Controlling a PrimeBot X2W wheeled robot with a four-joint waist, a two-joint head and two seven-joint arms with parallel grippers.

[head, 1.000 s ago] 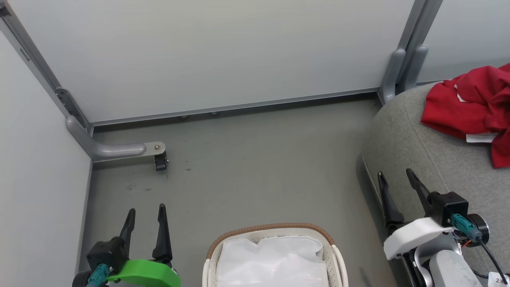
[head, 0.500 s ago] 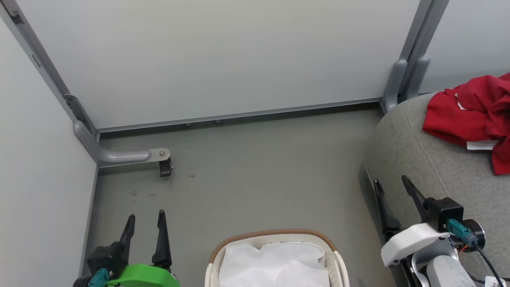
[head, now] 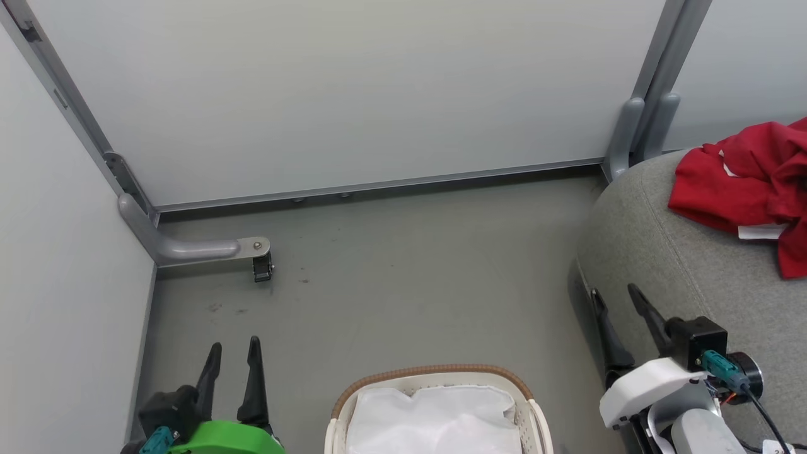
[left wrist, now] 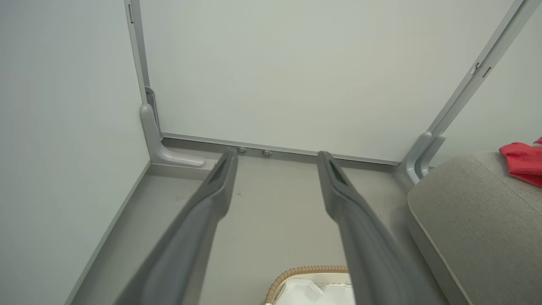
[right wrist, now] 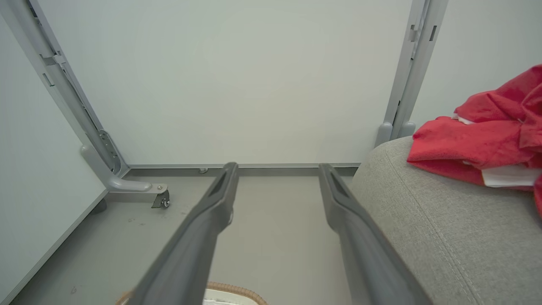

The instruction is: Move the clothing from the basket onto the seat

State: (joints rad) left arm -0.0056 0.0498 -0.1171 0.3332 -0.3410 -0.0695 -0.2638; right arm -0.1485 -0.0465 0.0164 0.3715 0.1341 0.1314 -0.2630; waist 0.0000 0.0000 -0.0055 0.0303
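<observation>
Head view, looking down at a grey floor in a pale-walled corner. At 7 o'clock the left gripper hovers over the floor, its two dark fingers spread and holding nothing. At 6 o'clock sits the basket, white with a brown woven rim; the part in frame holds crumpled white liner cloth, and its near half is cut off by the edge. At 4 o'clock the right gripper is likewise spread and empty, beside the seat, a big grey cushion filling 3 o'clock. The clothing, bright red, lies heaped on the seat at 2 o'clock. It looks soft, light and limp, likely to drape and trail when lifted. A raised fold of the heap seems the best place to pinch.
</observation>
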